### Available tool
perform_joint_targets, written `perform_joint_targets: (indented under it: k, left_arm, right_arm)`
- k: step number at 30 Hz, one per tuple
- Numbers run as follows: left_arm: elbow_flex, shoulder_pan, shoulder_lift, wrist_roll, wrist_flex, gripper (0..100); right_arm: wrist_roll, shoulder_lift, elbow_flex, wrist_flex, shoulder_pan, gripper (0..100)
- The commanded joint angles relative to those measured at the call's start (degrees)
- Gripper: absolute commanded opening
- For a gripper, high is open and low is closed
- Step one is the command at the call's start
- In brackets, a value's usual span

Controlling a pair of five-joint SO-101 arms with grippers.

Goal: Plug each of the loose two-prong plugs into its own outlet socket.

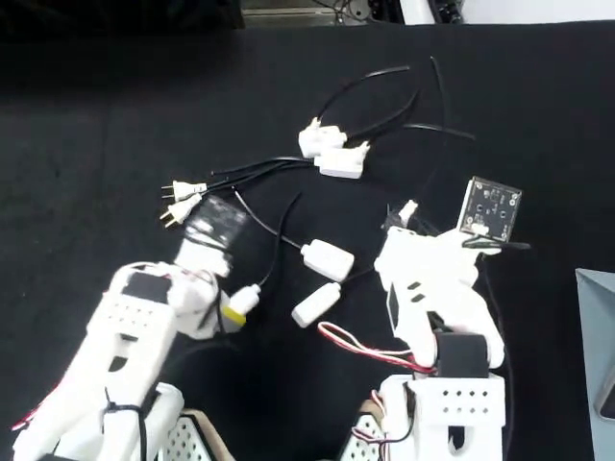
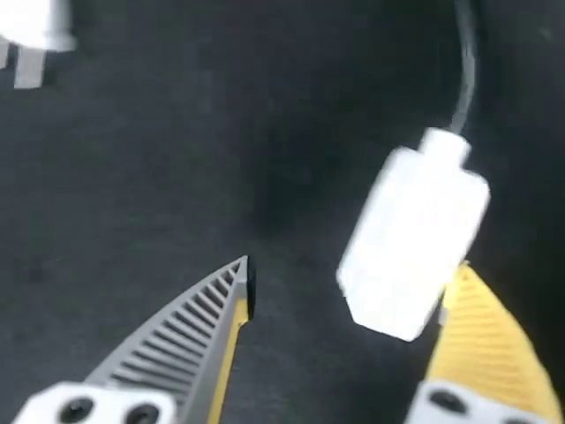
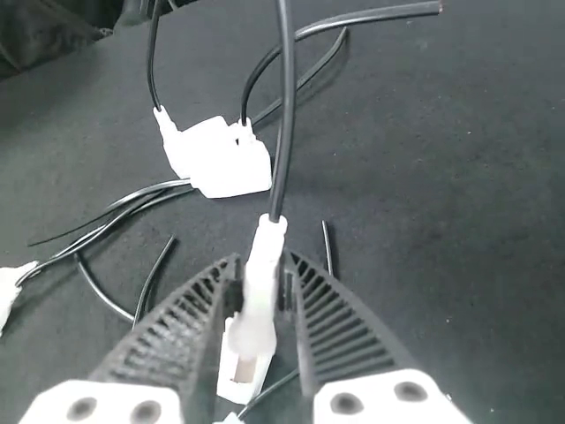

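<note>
— Black cloth (image 1: 96, 125) covers the table. Where do things stand?
— The right gripper (image 3: 263, 265) is clamped on a slim white connector (image 3: 256, 309), with a black cord (image 3: 282, 106) rising from it. The left gripper (image 2: 351, 269) gapes wide and holds nothing; a white socket block (image 2: 410, 243) lies against its yellow finger (image 2: 477, 327).
— How will they handle?
— Light, hard, smooth plastic, probably slippery, and the springy cords will likely tug. I'd pinch the flat sides, never the prongs. Two loose plugs (image 1: 187, 189) lie beyond the left arm.
</note>
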Motion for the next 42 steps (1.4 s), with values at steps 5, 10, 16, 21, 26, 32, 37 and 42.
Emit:
perform_joint_targets:
  k: [5,10,16,21,26,32,37,42]
  left_arm:
    - [-7.6,-5.9,-1.1,0.4,-0.6,35]
    - [-8.6,-6.5,-0.6,0.4,-1.1,35]
    - [-6.3,-11.0,-0.5,0.3,-4.0,35]
    - [-3.1,-11.7,-0.5,-2.5,-6.1,35]
    - [-5.6,-10.9,-1.1,-2.5,-2.3,35]
    - [-12.6,-11.1,-1.1,-2.5,4.9,35]
    - [-13.9,-11.2,-1.1,-2.5,4.7,35]
    - [-13.6,-14.3,-1.1,-2.5,2.5,35]
  right_arm:
    - [-0.4,0.0,-0.5,-1.1,-1.1,1.4]
    - [-0.4,0.0,-0.5,-1.1,-1.1,1.4]
    - [-0.4,0.0,-0.3,-1.1,-1.1,1.4]
    - [-0.4,0.0,-0.2,-1.1,-1.1,1.4]
    - [-0.4,0.0,-0.2,-1.1,-1.1,1.4]
    - [-0.4,0.0,-0.2,-1.1,-1.1,1.4]
    - [-0.4,0.0,-0.2,-1.1,-1.1,1.4]
    - [-0.4,0.0,-0.2,-1.1,-1.1,1.4]
